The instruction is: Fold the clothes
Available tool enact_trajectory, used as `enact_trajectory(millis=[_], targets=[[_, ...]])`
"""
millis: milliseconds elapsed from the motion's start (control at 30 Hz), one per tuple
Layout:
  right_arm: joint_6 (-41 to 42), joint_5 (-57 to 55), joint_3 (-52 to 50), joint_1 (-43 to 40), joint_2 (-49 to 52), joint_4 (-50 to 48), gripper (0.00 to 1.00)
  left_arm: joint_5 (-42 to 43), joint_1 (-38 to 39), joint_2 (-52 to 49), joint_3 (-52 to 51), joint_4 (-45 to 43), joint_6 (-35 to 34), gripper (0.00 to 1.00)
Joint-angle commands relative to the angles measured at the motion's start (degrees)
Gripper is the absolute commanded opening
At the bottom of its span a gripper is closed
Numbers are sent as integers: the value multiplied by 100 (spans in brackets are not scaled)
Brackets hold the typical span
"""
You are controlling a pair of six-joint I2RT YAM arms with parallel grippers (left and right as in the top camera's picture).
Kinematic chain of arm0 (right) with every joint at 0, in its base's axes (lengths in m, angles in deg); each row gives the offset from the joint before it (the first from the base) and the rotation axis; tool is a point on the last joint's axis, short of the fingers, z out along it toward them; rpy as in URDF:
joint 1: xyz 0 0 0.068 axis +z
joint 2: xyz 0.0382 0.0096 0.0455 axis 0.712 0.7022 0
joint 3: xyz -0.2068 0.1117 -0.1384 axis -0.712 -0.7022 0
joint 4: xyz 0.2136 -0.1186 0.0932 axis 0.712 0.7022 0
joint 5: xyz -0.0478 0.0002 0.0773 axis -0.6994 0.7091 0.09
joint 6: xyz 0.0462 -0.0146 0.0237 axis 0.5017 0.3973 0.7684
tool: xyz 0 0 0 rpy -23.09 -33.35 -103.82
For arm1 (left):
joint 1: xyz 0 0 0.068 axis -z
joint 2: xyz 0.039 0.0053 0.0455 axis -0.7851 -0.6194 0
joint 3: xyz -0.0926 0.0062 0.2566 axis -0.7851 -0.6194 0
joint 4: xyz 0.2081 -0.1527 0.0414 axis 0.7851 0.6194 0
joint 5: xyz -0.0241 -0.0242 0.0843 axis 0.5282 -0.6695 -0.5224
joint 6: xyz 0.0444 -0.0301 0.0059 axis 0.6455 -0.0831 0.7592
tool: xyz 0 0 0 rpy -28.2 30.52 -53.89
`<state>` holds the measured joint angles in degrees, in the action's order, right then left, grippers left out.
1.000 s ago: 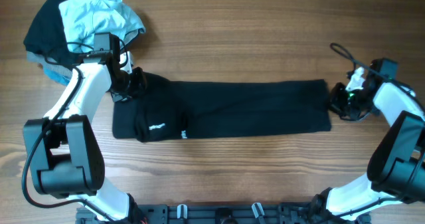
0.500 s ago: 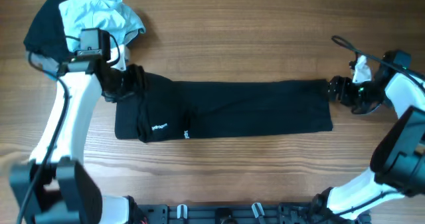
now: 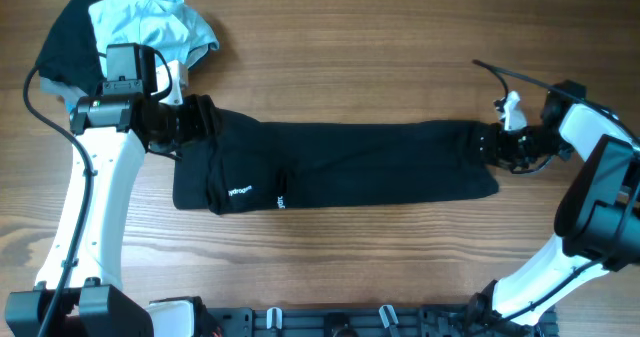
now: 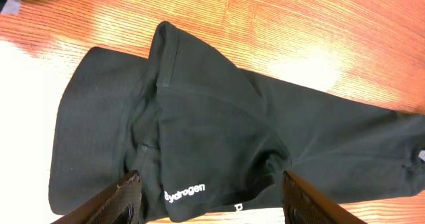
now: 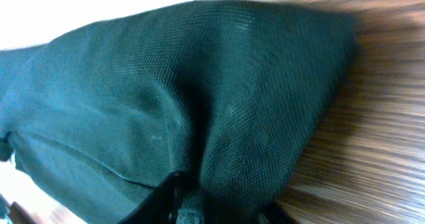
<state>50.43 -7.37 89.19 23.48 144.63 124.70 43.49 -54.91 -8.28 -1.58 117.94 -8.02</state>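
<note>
Two end effectors are at opposite ends of one long black fabric garment [image 3: 350, 162] with small white lettering, which lies stretched flat along the middle of the brown wooden counter [image 3: 350, 57]. The left end effector [image 3: 195, 119] hovers over the garment's left end, where the cloth is doubled into a bunched fold. In the left wrist view its two fingers [image 4: 126, 197] stand wide apart, with the fold and the white lettering showing between them. The right end effector [image 3: 490, 145] sits at the garment's right end, at the upper corner. The right wrist view shows the cloth gathered into a pinch at its fingertips, and it is still closing on that corner. Beyond the garment's left end, toward the far corner of the counter, one heap holds two more pieces: one crumpled light blue cloth [image 3: 150, 22] on top, and one black cloth [image 3: 65, 42] beneath and beside it. The heap lies near the long garment's upper-left end.
</note>
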Motion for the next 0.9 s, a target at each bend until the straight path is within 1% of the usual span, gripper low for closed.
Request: enact_trajectory(millis=[0, 167, 267, 367, 433, 533, 633, 667, 700, 867], targets=[[-96, -317, -168, -22, 411, 116, 4, 72, -48, 107, 109, 26, 245, 67], [59, -343, 745, -498, 212, 682, 4, 68, -48, 107, 109, 48, 245, 67], [457, -1082, 1351, -671, -72, 968, 4, 70, -48, 107, 109, 52, 243, 67], [527, -706, 1397, -525, -376, 1021, 4, 70, -48, 107, 109, 46, 243, 67], [584, -568, 1397, -258, -492, 1128, 4, 70, -48, 107, 109, 42, 243, 67], [706, -531, 1397, 428, -662, 1416, 4, 70, -48, 107, 109, 46, 243, 67], [1049, -595, 1390, 1193, -673, 1694, 4, 70, -48, 107, 109, 44, 240, 67], [1333, -796, 1390, 1556, -673, 1707, 4, 70, -48, 107, 109, 37, 240, 67], [1438, -861, 1390, 1836, -673, 1672, 4, 72, -48, 107, 109, 24, 240, 67], [2249, -973, 1357, 2881, -673, 1392, 5, 72, -48, 107, 109, 22, 240, 68]])
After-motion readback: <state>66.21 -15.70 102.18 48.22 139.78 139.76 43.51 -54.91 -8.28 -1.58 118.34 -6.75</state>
